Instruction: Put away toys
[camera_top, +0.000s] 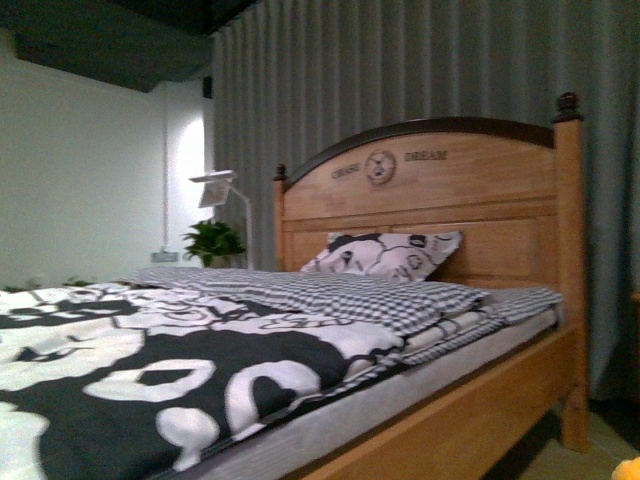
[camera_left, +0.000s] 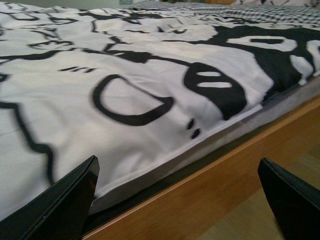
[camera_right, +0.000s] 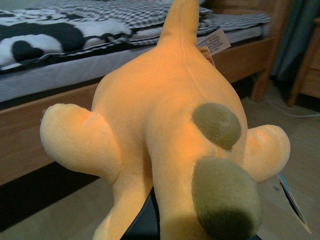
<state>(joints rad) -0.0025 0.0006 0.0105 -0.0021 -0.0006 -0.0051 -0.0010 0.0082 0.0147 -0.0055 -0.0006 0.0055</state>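
The orange-yellow plush animal fills the right wrist view, soft and rounded, with two olive patches and a paper tag. My right gripper is shut on it from below, and only a dark piece shows under the plush. The toy hangs above the floor beside the bed. A sliver of the plush peeks into the front view's bottom right corner. My left gripper is open, its black fingers spread wide with nothing between them, just off the bed's side edge.
A wooden bed carries a black-and-white duvet, a checked blanket and a pillow against the headboard. Grey curtains hang behind. A plant and lamp stand at the far side. Wooden furniture stands near the bed's head.
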